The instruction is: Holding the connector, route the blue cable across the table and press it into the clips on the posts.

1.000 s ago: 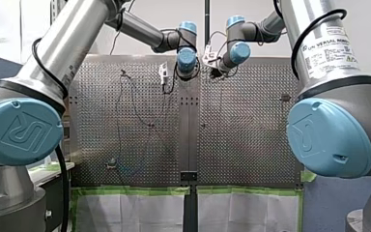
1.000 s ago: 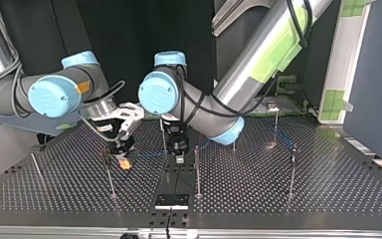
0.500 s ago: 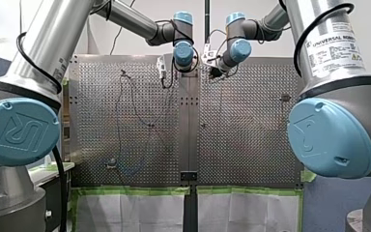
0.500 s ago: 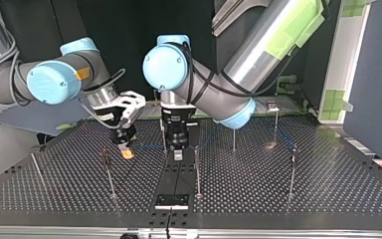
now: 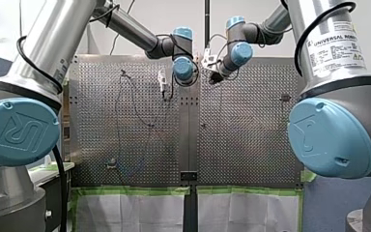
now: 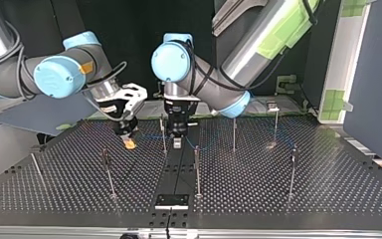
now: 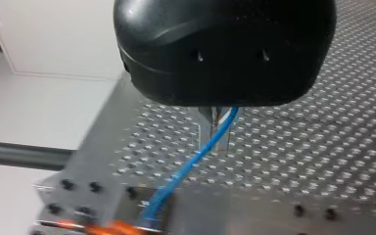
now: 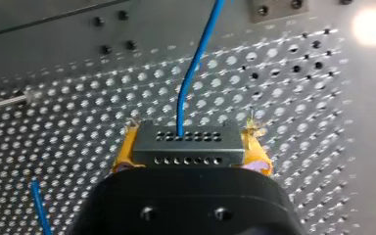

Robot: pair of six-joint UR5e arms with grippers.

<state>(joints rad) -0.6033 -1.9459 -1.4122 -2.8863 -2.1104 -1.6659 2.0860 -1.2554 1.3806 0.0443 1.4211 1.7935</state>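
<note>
Silver arms (image 5: 53,46), pale-blue joint caps (image 5: 19,131)

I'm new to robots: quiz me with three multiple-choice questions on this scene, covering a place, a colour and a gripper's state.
1. Where does the blue cable pass my left gripper? A) between its fingers B) coiled on top of it C) nowhere near it
2. My right gripper has pads coloured: A) green B) yellow C) white
3. My right gripper is: A) open, empty B) shut, empty C) shut on the connector
Answers: A, the left wrist view shows it there; B, yellow flanks the connector; C, the pads clamp it.
</note>
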